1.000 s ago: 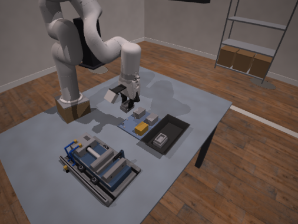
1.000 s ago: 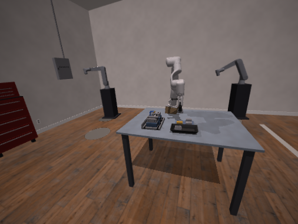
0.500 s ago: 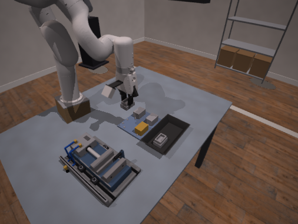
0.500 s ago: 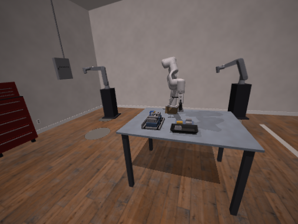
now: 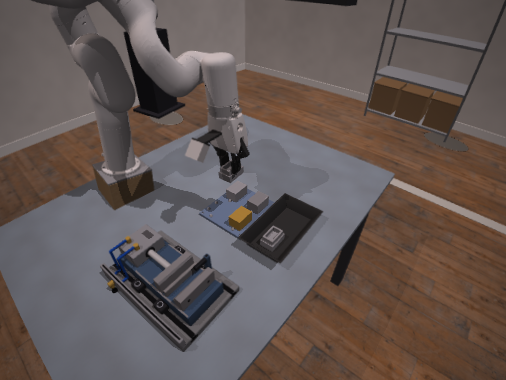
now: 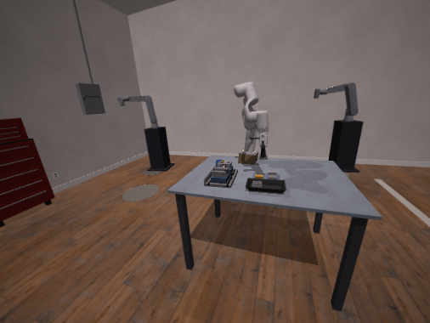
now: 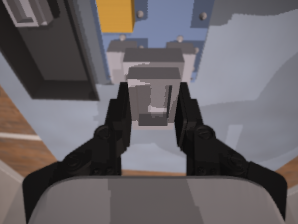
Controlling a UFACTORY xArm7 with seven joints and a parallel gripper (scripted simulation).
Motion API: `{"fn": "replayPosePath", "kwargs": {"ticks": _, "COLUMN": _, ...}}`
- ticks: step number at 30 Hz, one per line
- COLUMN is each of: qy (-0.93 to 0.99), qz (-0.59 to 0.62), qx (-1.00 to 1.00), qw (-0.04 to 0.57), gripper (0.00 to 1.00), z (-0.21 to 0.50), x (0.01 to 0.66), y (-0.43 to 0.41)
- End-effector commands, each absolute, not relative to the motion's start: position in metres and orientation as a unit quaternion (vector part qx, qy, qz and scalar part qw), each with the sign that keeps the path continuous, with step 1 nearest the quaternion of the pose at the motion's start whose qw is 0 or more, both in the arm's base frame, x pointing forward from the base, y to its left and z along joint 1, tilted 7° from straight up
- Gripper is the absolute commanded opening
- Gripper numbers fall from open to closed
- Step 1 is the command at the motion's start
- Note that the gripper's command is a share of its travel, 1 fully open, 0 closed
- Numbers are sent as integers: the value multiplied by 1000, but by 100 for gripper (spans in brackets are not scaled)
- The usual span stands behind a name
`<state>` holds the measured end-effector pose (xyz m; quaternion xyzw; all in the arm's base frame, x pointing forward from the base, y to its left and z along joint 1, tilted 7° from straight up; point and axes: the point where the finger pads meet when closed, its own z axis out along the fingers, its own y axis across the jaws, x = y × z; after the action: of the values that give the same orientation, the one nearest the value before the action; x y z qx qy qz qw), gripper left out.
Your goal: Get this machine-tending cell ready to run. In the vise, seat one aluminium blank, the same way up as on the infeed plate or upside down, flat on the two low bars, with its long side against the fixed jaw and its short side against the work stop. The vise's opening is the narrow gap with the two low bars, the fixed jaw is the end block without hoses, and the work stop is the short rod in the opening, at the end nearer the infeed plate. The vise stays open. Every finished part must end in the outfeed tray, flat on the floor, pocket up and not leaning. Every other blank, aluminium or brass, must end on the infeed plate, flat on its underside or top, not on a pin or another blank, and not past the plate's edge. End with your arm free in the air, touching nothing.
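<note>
The black two-fingered hand, partly closed, grips a grey pocketed finished part; next, carry it to the black outfeed tray beyond.

shelf rack, brown boxes, red cabinet

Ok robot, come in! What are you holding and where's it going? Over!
Gripper shut on a grey pocketed part, in the air beyond the infeed plate. One finished part already in outfeed tray. Vise open. Nothing in the way.
</note>
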<state>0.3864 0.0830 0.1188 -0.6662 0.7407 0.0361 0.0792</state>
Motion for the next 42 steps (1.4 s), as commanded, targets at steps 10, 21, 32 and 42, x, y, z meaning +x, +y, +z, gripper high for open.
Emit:
{"fn": "replayPosePath", "kwargs": {"ticks": 10, "qy": 739, "qz": 55, "qx": -663, "qw": 108, "gripper": 0, "z": 147, "x": 461, "y": 105}}
{"fn": "replayPosePath", "kwargs": {"ticks": 21, "qy": 742, "qz": 60, "qx": -661, "qw": 97, "gripper": 0, "z": 141, "x": 511, "y": 119}}
{"fn": "replayPosePath", "kwargs": {"ticks": 32, "qy": 742, "qz": 60, "qx": -661, "qw": 97, "gripper": 0, "z": 141, "x": 511, "y": 119}}
{"fn": "replayPosePath", "kwargs": {"ticks": 42, "qy": 744, "qz": 52, "qx": -662, "qw": 76, "gripper": 0, "z": 125, "x": 542, "y": 130}}
